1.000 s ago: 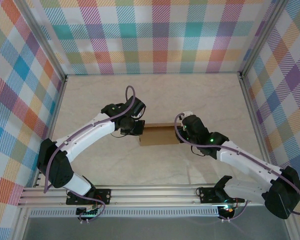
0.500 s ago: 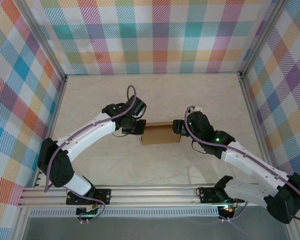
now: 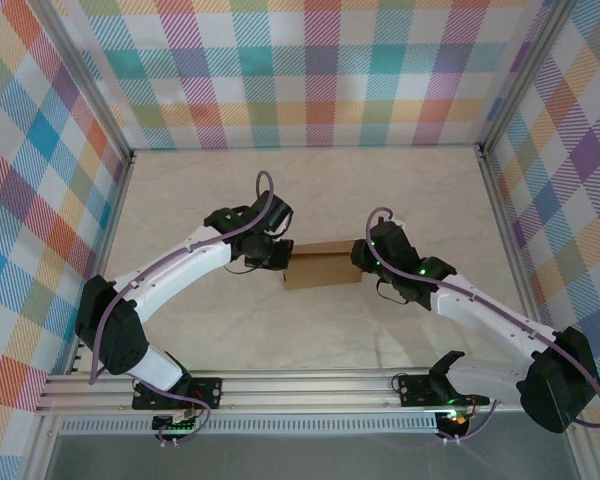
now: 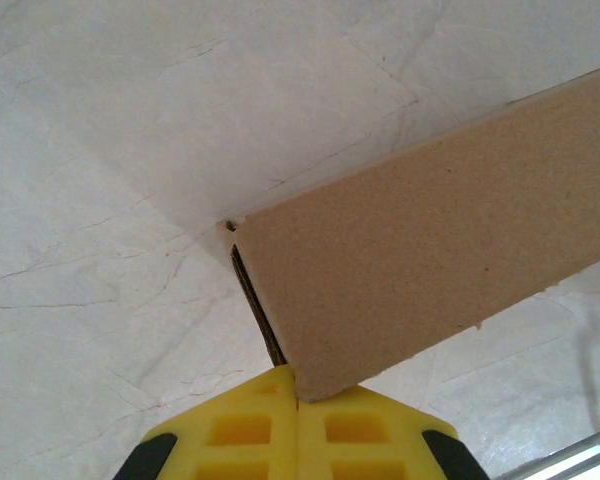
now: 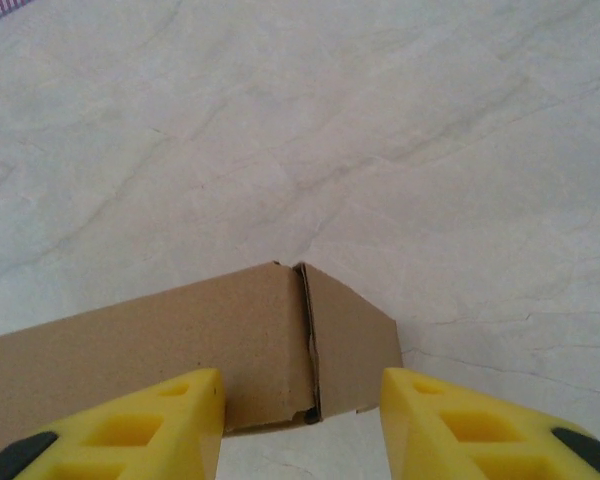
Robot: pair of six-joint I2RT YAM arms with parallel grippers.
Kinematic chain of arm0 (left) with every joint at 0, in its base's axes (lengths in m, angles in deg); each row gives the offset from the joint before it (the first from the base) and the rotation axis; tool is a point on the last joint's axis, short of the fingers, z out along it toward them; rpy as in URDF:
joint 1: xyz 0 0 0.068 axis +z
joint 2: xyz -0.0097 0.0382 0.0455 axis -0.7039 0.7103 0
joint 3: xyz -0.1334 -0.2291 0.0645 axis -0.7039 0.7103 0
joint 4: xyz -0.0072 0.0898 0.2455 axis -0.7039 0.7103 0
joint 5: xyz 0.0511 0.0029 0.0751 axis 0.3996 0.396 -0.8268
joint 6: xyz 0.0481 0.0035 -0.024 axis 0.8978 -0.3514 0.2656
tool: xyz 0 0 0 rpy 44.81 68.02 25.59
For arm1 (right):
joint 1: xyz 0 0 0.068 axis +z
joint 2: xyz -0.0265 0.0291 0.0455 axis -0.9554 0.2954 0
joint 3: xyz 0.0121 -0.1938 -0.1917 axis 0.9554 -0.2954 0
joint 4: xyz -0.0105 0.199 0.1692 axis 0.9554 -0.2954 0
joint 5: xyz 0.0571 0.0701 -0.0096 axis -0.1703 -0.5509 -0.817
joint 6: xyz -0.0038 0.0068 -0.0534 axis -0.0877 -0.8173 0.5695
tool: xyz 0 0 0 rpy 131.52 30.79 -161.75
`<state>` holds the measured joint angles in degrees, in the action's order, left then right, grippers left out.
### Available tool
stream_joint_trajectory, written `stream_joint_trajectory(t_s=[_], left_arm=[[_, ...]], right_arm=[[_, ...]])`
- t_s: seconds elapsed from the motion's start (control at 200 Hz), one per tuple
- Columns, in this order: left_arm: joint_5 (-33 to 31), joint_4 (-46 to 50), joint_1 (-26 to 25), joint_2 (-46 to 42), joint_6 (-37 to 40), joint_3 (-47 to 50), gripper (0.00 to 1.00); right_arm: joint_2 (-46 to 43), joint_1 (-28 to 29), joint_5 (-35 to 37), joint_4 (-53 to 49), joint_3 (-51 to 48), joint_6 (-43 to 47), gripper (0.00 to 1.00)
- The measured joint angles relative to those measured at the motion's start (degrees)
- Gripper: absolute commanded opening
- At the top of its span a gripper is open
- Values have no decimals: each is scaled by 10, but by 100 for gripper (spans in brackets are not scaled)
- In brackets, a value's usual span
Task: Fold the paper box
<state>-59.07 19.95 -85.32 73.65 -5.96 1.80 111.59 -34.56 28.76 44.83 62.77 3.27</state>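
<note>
Top view: one brown rectangular cardboard box (image 3: 322, 266) lies at the centre of the pale marbled worktop (image 3: 310, 190), its long axis running left to right. The left gripper (image 3: 279, 256) and right gripper (image 3: 359, 256) are at opposite ends, equally near.
Left wrist: yellow fingers (image 4: 230, 440) clenched, apparently pinching the box's end corner.
Right wrist: fingers (image 5: 130, 430) released and spread, with the box's end directly ahead between them.

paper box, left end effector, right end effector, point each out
paper box (image 3: 322, 265): top external view, middle of its brown top face.
left end effector (image 4: 298, 392): left wrist view, seam between its shut yellow fingertips.
right end effector (image 5: 300, 380): right wrist view, midway between its open yellow fingertips.
</note>
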Motion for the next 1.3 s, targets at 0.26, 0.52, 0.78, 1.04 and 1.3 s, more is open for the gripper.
stream_joint_trajectory(t_s=[0.26, 0.52, 0.78, 1.04, 1.3], left_arm=[[6, 14, 0, 0, 21, 0, 42], [47, 19, 0, -26, 61, 13, 79], [102, -57, 45, -89, -6, 47, 86], [100, -126, 75, -53, -112, 68, 61], [118, -173, 79, -52, -126, 128, 42]], right_arm=[[9, -1, 1, 12, -7, -13, 44], [32, -1, 0, 31, 3, -14, 43], [35, -1, 0, 33, 5, -15, 42], [34, -1, 0, 31, 5, -14, 42], [34, -1, 0, 31, 5, -14, 40]])
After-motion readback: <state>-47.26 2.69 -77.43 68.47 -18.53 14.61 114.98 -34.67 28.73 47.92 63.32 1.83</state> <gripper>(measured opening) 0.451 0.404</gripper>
